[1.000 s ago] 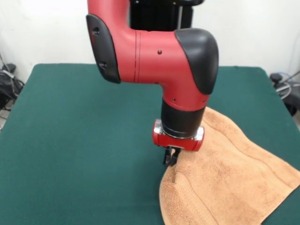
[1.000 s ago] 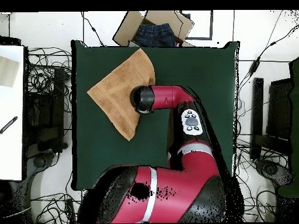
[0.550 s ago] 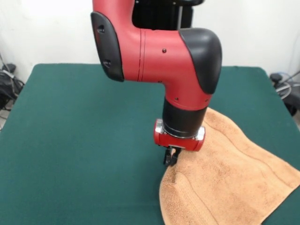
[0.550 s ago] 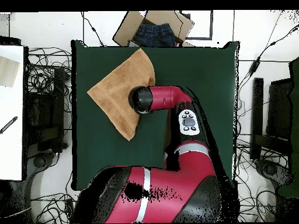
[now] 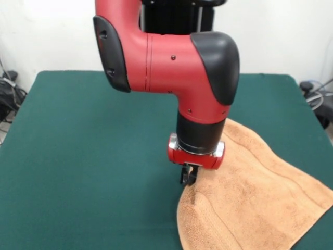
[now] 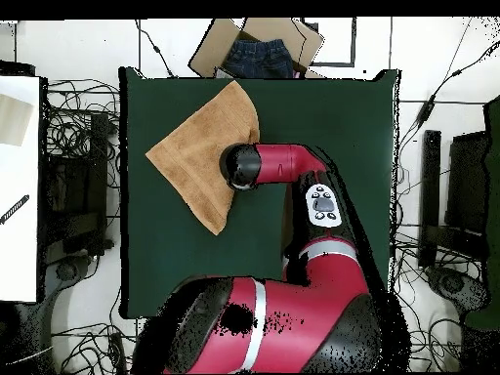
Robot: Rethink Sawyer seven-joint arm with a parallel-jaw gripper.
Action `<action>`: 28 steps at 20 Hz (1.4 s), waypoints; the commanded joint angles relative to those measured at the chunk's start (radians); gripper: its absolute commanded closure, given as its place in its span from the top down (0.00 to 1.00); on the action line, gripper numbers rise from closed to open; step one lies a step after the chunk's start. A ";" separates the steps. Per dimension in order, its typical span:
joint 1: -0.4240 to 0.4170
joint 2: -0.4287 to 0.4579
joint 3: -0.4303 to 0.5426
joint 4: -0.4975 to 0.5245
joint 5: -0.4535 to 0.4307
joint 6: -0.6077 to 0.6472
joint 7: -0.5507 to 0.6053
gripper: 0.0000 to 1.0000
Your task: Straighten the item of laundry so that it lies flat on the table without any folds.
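robot lab or test room, not a home. big green felt table as a dedicated work surface, red and black industrial arm mounted at it. tangled black cables all over the pale floor round the table, dark equipment boxes at the sides, open cardboard box with dark cloth beyond the table edge. plain white wall behind.

The front camera sits close and low, facing across the table toward 12 o'clock with the arm descending from above, while the higher, more distant overhead camera looks straight down, sharing the table, towel and arm.
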State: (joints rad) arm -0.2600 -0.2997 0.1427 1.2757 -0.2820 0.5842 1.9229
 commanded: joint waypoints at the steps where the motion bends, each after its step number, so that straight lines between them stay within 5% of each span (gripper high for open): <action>1: -0.133 0.194 0.095 0.004 -0.082 -0.297 -0.013 0.00; 28: -0.523 0.307 0.415 -0.068 -0.279 -0.083 -0.474 0.00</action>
State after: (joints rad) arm -0.6792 -0.2159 0.5746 1.3417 -0.3340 0.7055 1.7821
